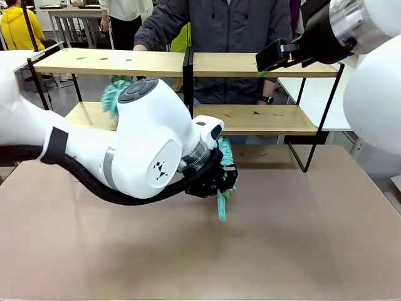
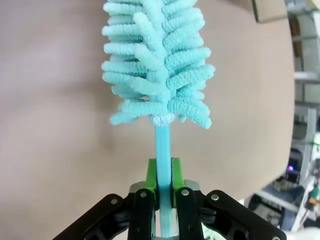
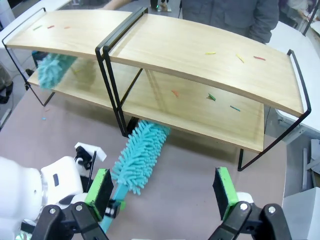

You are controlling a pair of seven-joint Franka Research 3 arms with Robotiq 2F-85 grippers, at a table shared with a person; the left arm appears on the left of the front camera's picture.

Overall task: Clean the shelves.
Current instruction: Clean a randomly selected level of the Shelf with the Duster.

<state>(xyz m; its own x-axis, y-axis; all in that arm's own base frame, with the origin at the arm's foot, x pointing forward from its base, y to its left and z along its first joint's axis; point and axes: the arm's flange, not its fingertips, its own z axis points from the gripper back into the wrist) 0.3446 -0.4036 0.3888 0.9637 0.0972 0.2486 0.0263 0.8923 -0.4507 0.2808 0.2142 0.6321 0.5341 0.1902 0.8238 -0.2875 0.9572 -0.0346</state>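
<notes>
Fingers of the left gripper (image 2: pixel 163 174) pinch the pale-blue stem of a teal duster (image 2: pixel 157 65), whose fluffy head points to twelve o'clock over the brown table (image 2: pixel 50 125). The right gripper (image 3: pixel 162 192) stands spread wide, holding nothing. The shelves (image 3: pixel 200 50) are at twelve o'clock beyond it, with small coloured scraps (image 3: pixel 212 97) on both boards. A second teal duster (image 3: pixel 52 67) shows at ten o'clock, between the tiers.
</notes>
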